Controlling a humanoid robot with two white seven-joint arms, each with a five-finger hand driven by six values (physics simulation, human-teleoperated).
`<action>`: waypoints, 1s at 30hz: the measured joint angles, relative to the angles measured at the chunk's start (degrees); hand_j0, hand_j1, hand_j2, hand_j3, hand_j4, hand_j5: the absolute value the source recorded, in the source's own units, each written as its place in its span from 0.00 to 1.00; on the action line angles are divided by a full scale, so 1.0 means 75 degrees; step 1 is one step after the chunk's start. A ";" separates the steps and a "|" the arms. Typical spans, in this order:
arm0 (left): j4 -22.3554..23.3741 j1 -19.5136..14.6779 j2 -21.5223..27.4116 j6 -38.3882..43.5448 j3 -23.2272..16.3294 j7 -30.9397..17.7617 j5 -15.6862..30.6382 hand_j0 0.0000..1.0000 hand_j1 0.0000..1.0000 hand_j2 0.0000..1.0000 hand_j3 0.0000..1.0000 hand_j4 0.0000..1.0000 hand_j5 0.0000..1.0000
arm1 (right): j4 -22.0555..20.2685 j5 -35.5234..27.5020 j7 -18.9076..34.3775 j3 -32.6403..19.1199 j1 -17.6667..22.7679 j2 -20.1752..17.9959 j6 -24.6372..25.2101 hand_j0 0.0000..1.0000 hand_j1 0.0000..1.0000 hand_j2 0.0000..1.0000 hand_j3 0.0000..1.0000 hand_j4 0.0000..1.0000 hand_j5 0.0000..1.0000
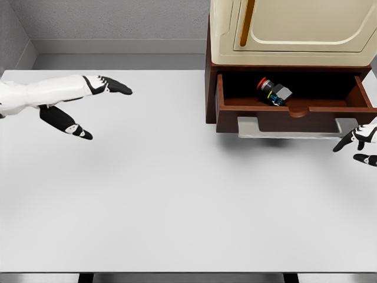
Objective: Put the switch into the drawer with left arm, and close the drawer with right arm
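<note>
One step is left, by my reckoning: the small red-capped grey switch (pixel 273 91) already lies tilted inside the open brown wooden drawer (pixel 294 109) at the white worktop's (pixel 177 194) far right edge. My right hand (pixel 358 141), fingers loose and empty, hovers just right of the drawer front, far nearer than my released left hand (pixel 88 103) by the far left corner. No writing is legible.

Switch (pixel 273 91) inside open drawer (pixel 294 109), at table's (pixel 177 194) far right, under cabinet (pixel 291 32). Left hand (pixel 79 103) above table's far left; right hand (pixel 359 141) just before drawer's right corner.
</note>
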 measured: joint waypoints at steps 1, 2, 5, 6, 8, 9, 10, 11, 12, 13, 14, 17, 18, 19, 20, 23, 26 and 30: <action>0.0017 0.0001 -0.0004 0.0000 -0.0008 0.0000 -0.0048 1.00 1.00 1.00 1.00 1.00 1.00 | -0.0002 0.0032 0.0009 0.0016 -0.0035 0.0018 -0.0019 0.60 0.60 0.60 0.60 0.60 0.60; 0.0027 0.0000 -0.0007 0.0000 -0.0013 0.0000 -0.0082 1.00 1.00 1.00 1.00 1.00 1.00 | -0.0004 0.0051 0.0014 0.0027 -0.0035 0.0045 -0.0031 0.60 0.60 0.60 0.60 0.60 0.60; 0.0042 0.0000 -0.0005 0.0001 -0.0016 0.0000 -0.0135 1.00 1.00 1.00 1.00 1.00 1.00 | -0.0001 -0.0021 -0.0009 0.0026 -0.0035 0.0251 0.0044 0.61 0.61 0.61 0.61 0.61 0.61; 0.0047 0.0012 -0.0006 0.0001 -0.0018 0.0000 -0.0147 1.00 1.00 1.00 1.00 1.00 1.00 | 0.0002 -0.0067 -0.0020 0.0019 -0.0035 0.0349 0.0087 0.61 0.61 0.61 0.61 0.61 0.61; 0.0053 0.0024 -0.0007 0.0002 -0.0022 0.0000 -0.0166 1.00 1.00 1.00 1.00 1.00 1.00 | 0.0005 -0.0152 -0.0030 -0.0012 -0.0024 0.0535 0.0158 0.61 0.61 0.61 0.61 0.61 0.61; 0.0055 0.0024 -0.0008 0.0002 -0.0025 0.0000 -0.0173 1.00 1.00 1.00 1.00 1.00 1.00 | 0.0005 -0.0157 -0.0023 -0.0027 -0.0023 0.0613 0.0161 0.61 0.61 0.61 0.61 0.61 0.61; 0.0057 0.0036 -0.0008 0.0003 -0.0028 0.0000 -0.0184 1.00 1.00 1.00 1.00 1.00 1.00 | 0.0006 -0.0159 -0.0019 -0.0040 -0.0023 0.0673 0.0165 0.62 0.62 0.62 0.62 0.62 0.62; 0.0068 0.0036 -0.0009 0.0002 -0.0030 0.0000 -0.0192 1.00 1.00 1.00 1.00 1.00 1.00 | 0.0002 -0.0129 0.0008 -0.0043 -0.0012 0.0747 0.0130 0.62 0.62 0.62 0.62 0.62 0.62; 0.0097 0.0036 -0.0012 0.0003 -0.0031 0.0000 -0.0197 1.00 1.00 1.00 1.00 1.00 1.00 | -0.0002 -0.0116 0.0044 -0.0049 0.0023 0.0815 0.0105 0.62 0.62 0.62 0.62 0.62 0.62; 0.0130 0.0035 -0.0016 0.0002 -0.0034 0.0000 -0.0202 1.00 1.00 1.00 1.00 1.00 1.00 | -0.0003 -0.0041 0.0036 -0.0059 0.0082 0.0876 0.0052 0.62 0.62 0.62 0.62 0.62 0.62; 0.0154 0.0047 -0.0018 0.0001 -0.0038 0.0000 -0.0206 1.00 1.00 1.00 1.00 1.00 1.00 | -0.0004 0.0009 0.0031 -0.0106 0.0129 0.0935 0.0014 0.64 0.64 0.64 0.64 0.64 0.64; 0.0193 0.0036 -0.0029 0.0002 -0.0126 0.0000 -0.0219 1.00 1.00 1.00 1.00 1.00 1.00 | -0.0005 0.0088 0.0023 -0.0343 0.0328 0.1106 -0.0044 0.64 0.64 0.64 0.64 0.64 0.64; 0.0200 0.0036 -0.0031 0.0002 -0.0162 0.0000 -0.0243 1.00 1.00 1.00 1.00 1.00 1.00 | -0.0006 0.0098 0.0021 -0.0408 0.0328 0.1152 -0.0053 0.64 0.64 0.64 0.64 0.64 0.64; 0.0204 0.0036 -0.0033 0.0001 -0.0187 0.0000 -0.0263 1.00 1.00 1.00 1.00 1.00 1.00 | -0.0005 0.0106 0.0020 -0.0454 0.0317 0.1182 -0.0059 0.64 0.64 0.64 0.64 0.64 0.64; 0.0208 0.0036 -0.0034 0.0001 -0.0206 0.0000 -0.0279 1.00 1.00 1.00 1.00 1.00 1.00 | -0.0002 0.0107 0.0019 -0.0478 0.0270 0.1188 -0.0063 0.63 0.63 0.63 0.63 0.63 0.63; 0.0213 0.0035 -0.0036 0.0001 -0.0236 0.0000 -0.0303 1.00 1.00 1.00 1.00 1.00 1.00 | 0.0003 0.0100 0.0016 -0.0314 -0.0269 0.1078 -0.0064 0.63 0.63 0.63 0.63 0.63 0.63; 0.0209 0.0036 -0.0037 0.0001 -0.0247 0.0000 -0.0313 1.00 1.00 1.00 1.00 1.00 1.00 | 0.0004 0.0192 0.0016 0.0366 -0.0937 0.0892 -0.0066 0.63 0.63 0.63 0.63 0.63 0.63; 0.0213 0.0036 -0.0029 0.0001 -0.0246 0.0000 -0.0316 1.00 1.00 1.00 1.00 1.00 1.00 | 0.0020 0.0242 -0.0005 0.0843 -0.1090 0.0782 -0.0049 0.63 0.63 0.63 0.63 0.63 0.63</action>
